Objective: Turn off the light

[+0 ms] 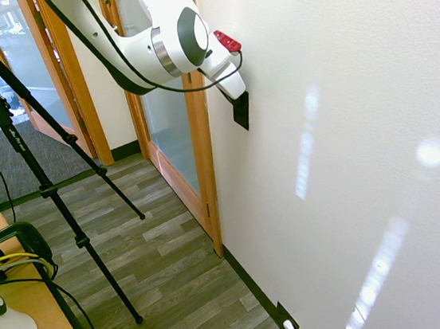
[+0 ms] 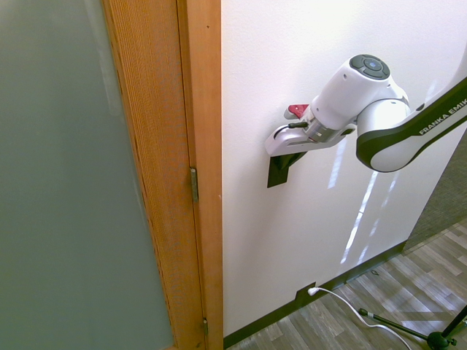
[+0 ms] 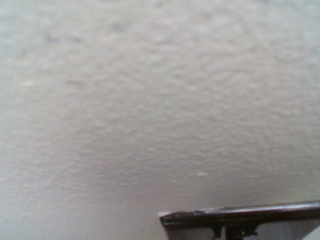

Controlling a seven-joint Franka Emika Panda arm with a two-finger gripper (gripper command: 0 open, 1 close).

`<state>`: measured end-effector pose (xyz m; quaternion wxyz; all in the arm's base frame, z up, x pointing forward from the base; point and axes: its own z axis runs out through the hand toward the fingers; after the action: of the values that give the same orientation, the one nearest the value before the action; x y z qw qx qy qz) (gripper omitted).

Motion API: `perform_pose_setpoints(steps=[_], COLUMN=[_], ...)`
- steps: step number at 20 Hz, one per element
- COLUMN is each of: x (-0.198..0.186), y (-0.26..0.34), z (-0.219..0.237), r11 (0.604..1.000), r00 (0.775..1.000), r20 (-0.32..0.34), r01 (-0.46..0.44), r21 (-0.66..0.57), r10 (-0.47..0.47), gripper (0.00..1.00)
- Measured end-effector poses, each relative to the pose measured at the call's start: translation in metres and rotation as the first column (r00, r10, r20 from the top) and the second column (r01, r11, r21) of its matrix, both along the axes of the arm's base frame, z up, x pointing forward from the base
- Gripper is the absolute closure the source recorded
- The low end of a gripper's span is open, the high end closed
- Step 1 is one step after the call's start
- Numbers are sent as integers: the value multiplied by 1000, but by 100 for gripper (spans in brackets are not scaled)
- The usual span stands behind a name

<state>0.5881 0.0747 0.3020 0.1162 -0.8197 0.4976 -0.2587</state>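
The light itself is not in view, only its switch (image 1: 242, 112), a small black upright plate on the white wall just right of the wooden door frame. It also shows in the second exterior view as the black switch plate (image 2: 278, 173). My gripper (image 1: 232, 99) presses in against the wall at the plate's upper edge, covering its top part. From the other side the gripper (image 2: 289, 156) hangs right over the plate. The wrist view holds blurred white wall and the plate's dark top edge (image 3: 240, 215).
A wooden door frame (image 2: 201, 175) with frosted glass (image 2: 66, 182) stands beside the switch. Low on the wall at the baseboard is a black outlet plate (image 1: 284, 315) with a white plug (image 2: 314, 291). A wooden tabletop (image 1: 38, 315) fills the lower left corner.
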Motion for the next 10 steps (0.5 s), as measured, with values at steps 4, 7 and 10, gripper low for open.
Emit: perform_pose_setpoints(steps=[4,7,10], x=[0,0,3], y=[2,3,4], z=[-3,-15,-19], r11=[1000,1000,1000], r00=[1000,1000,1000], r20=[-3,-21,-17], r01=[1,5,6], r21=[2,-2,0], r10=[-1,-6,-6], gripper=[100,100,0])
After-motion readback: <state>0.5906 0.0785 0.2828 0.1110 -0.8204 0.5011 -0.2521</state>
